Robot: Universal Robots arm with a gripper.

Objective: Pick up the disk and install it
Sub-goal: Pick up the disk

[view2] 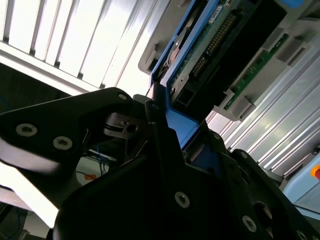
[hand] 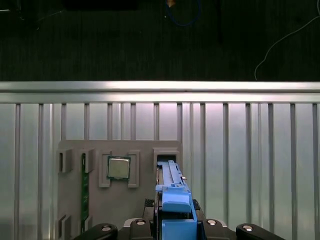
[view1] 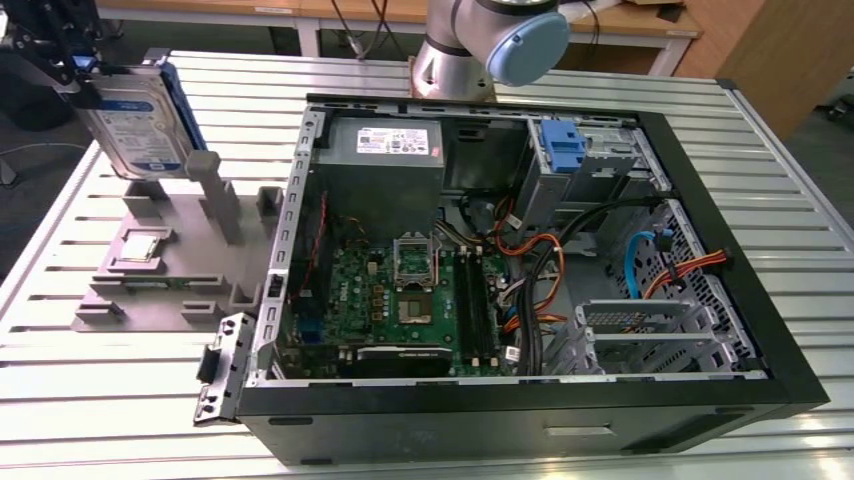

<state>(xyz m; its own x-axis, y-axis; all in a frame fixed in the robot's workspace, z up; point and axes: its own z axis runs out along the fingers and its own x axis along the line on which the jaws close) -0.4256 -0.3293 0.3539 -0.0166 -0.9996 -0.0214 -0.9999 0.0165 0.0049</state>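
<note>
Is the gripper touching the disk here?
Touching: in the second wrist view the gripper is shut, jaws pressing the blue frame of the disk.

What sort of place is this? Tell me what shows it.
Probably a robotics lab bench for computer assembly: an open computer case, a grey parts fixture on a slatted metal table, the disk held in the pincer.
</note>
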